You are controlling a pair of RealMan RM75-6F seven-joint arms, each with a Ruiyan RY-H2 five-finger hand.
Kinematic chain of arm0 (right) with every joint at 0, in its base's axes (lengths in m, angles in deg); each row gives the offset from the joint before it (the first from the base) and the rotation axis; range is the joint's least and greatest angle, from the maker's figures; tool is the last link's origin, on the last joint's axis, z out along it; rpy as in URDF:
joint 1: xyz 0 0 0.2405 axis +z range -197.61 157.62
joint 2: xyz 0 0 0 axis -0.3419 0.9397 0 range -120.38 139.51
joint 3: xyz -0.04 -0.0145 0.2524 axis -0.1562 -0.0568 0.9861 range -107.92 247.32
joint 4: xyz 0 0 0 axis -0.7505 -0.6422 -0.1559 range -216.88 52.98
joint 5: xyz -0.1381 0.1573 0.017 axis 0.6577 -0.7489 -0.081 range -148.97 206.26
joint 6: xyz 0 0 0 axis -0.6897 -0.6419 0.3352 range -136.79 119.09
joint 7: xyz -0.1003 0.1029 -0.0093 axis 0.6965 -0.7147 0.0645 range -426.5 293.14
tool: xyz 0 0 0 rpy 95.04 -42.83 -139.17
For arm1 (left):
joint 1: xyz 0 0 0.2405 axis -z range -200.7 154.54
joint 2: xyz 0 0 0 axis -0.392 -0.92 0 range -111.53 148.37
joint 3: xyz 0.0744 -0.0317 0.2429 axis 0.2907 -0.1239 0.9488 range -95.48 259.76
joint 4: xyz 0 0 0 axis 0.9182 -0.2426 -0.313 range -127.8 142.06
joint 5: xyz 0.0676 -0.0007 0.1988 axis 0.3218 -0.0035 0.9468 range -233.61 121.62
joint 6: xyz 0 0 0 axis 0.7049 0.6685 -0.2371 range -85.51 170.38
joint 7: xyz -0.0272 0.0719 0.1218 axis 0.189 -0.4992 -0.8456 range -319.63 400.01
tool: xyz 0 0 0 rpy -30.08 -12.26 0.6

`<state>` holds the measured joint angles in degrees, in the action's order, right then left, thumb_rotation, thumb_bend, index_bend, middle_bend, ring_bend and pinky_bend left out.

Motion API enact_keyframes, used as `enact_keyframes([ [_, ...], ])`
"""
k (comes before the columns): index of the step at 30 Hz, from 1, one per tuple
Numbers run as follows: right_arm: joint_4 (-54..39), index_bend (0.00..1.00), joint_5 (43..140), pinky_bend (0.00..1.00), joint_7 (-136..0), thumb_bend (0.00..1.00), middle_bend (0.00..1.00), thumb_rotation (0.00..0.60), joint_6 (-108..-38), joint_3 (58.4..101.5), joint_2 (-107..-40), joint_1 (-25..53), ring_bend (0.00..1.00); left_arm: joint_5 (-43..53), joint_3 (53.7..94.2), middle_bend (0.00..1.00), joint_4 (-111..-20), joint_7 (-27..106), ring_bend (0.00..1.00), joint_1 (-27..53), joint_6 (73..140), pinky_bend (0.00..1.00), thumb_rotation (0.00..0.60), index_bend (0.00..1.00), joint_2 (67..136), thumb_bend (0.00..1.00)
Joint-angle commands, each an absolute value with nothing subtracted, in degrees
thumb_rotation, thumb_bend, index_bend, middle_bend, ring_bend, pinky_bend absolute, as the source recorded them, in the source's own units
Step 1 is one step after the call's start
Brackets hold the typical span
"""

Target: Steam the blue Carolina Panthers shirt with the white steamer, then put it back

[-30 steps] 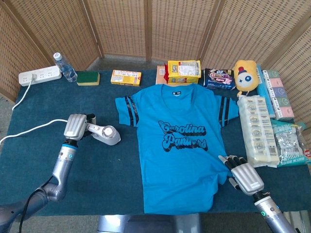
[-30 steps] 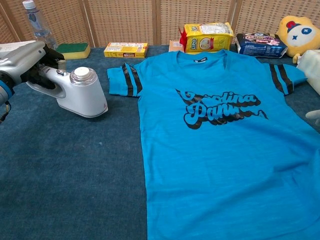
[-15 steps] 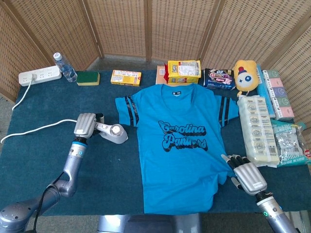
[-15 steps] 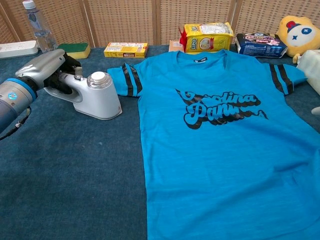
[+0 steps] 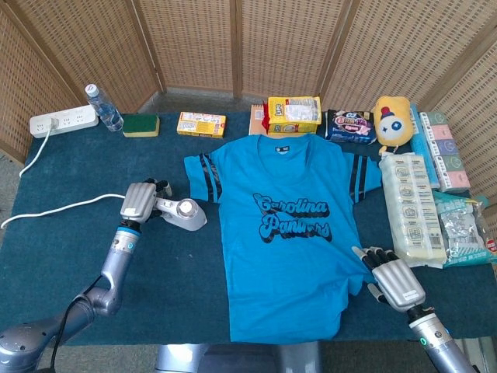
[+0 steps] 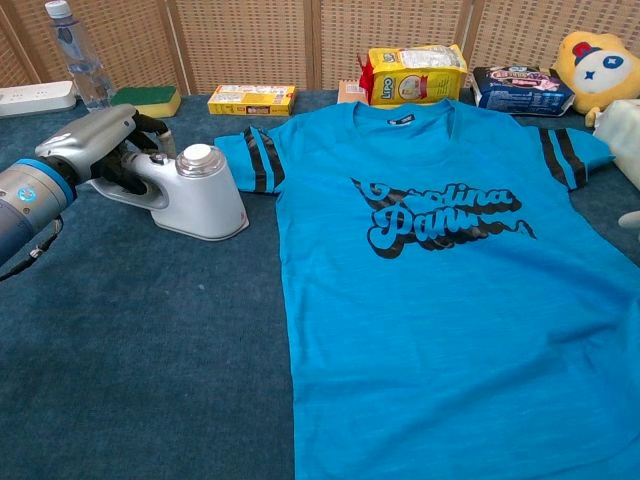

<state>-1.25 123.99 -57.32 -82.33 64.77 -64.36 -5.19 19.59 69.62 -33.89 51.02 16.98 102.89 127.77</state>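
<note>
Meanwhile left hand [image 6: 95, 150] was letting go of white plastic steamer [image 6: 195, 190] just beside blue cotton shirt [image 6: 440, 290]; its cord [image 5: 54, 208] could snag, tipping it.

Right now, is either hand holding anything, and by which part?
The left hand is letting go of the steamer's handle. The right hand holds nothing, resting by the shirt edge.

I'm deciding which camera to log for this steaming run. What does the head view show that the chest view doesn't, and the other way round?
Only the head view shows most of the right hand at the shirt's lower right edge, the steamer's white cord, and the packaged goods at the right.

Only the chest view shows close up the left hand letting go of the handle.

Both share the blue shirt, the white steamer, the water bottle and the power strip.
</note>
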Motion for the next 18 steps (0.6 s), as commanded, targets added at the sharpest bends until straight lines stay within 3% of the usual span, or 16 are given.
enact_keyframes([
  [1,-1.3,0.09,124.1,0.31,-57.5,0.4,0.22,0.6,-82.5,64.8,-64.3,-5.2,0.21,19.1,69.7,0.38,-35.4,49.4,0.26,16.7,102.3,0.36,0.6,0.33,126.9,0.25],
  [12,-1.6,0.09,124.5,0.3,-58.3,0.4,0.22,0.6,-83.1,64.8,-64.1,-5.3,0.22,17.6,69.5,0.15,-41.9,44.3,0.04,15.2,102.2,0.18,0.6,0.01,123.4,0.22],
  [18,-1.7,0.09,124.8,0.3,-58.7,0.4,0.21,0.6,-83.1,64.8,-64.2,-5.3,0.22,17.4,69.5,0.08,-43.5,42.8,0.0,14.9,102.6,0.15,0.6,0.0,122.6,0.21],
])
